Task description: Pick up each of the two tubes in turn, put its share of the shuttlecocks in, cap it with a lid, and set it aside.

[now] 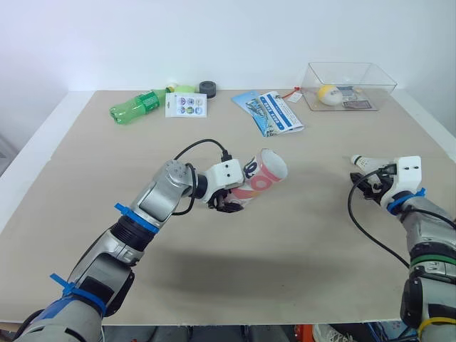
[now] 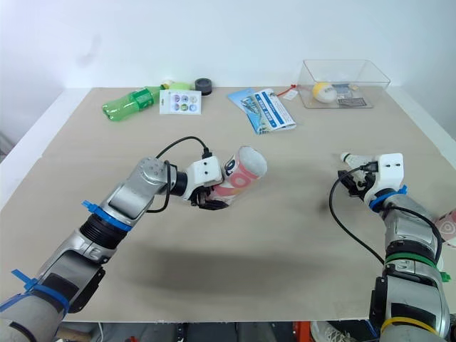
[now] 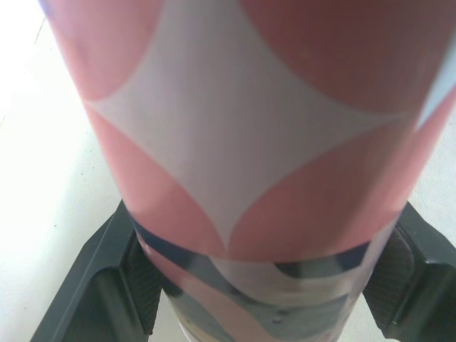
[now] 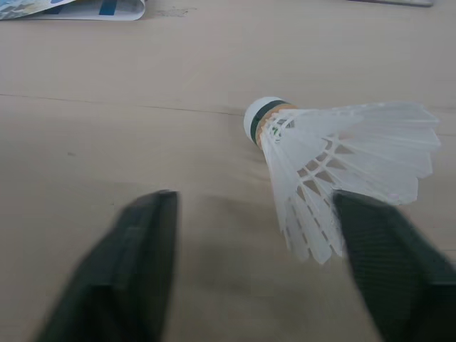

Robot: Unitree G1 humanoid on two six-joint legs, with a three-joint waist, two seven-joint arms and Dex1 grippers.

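Your left gripper (image 1: pixel 229 201) is clamped on the pink-and-white patterned cardboard tube (image 1: pixel 258 177). In the left wrist view its two black fingers (image 3: pixel 107 285) press on opposite sides of the tube, near the tube's lower end.
- Tube is lifted off the beige table top (image 1: pixel 285 242), near the table's middle.
- Long axis is tilted. It runs from the jaws up, away from you and toward your right.
- The open mouth is the far, upper end.

Your right gripper (image 4: pixel 254 205) is closing, still partly open, with nothing in its grasp, low over the table's right side.
- The white feather shuttlecock with the white cork and dark band (image 4: pixel 335 149) lies on its side on the table, between the two fingers and slightly ahead of them.
- The feather skirt sits close against one finger; you cannot tell whether they touch. A wide gap remains to the other finger.
- From the head views, the cork points toward your left and the skirt toward your right, so the long axis runs roughly across the table.
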